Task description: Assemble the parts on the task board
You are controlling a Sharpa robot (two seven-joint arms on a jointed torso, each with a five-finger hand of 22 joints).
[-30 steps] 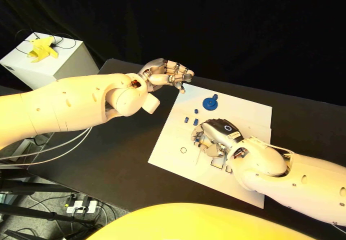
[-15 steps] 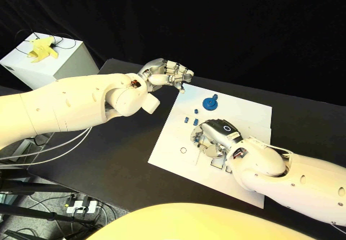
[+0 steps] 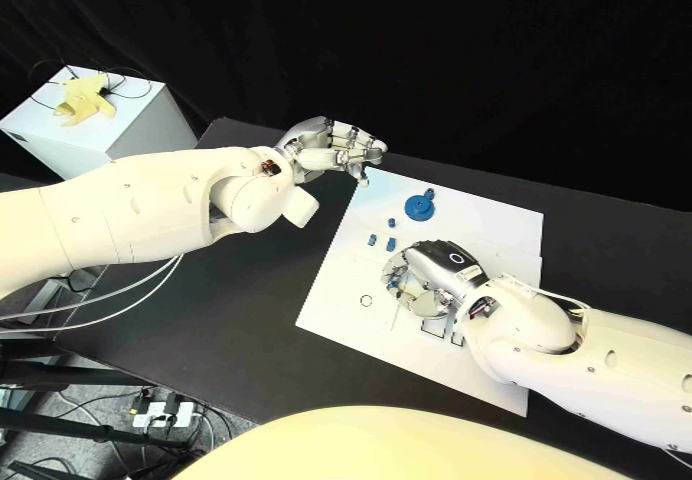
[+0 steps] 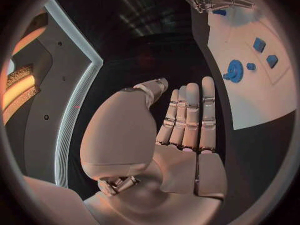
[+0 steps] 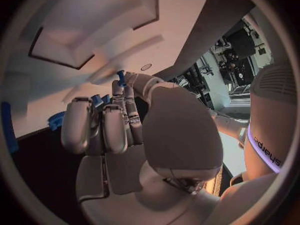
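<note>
Left hand: the left hand point(image 3: 335, 147) hangs in the upper middle of the head view, off the board's upper left corner, over the black table point(image 3: 216, 300). The head view shows it from behind with fingers bent; the left wrist view point(image 4: 178, 130) shows the palm side, fingers stretched side by side and nothing in them.

Right hand: the right hand point(image 3: 437, 270) lies low over the centre of the task board point(image 3: 490, 215), palm down. In the head view its curled thumb and fingers show. The right wrist view point(image 5: 125, 115) shows the fingers curled in, with a small blue part point(image 5: 121, 75) nipped at the tips of thumb and finger, above the board surface.

Task board: a white plate, centre right in the head view. The right wrist view shows recessed cut-outs point(image 5: 94, 30) in it, which the head view mostly hides under the hand.

Loose parts: a blue round gear-like part point(image 3: 420, 207) lies near the board's upper edge; three small blue blocks point(image 3: 384, 240) sit in a cluster just below and left of it, just beside the right hand's fingertips. The left wrist view gives the same gear point(image 4: 234, 71) and blocks point(image 4: 259, 45) at its upper right.

White box: upper left of the head view, a white box point(image 3: 108, 125) bears a yellow object point(image 3: 80, 97).
</note>
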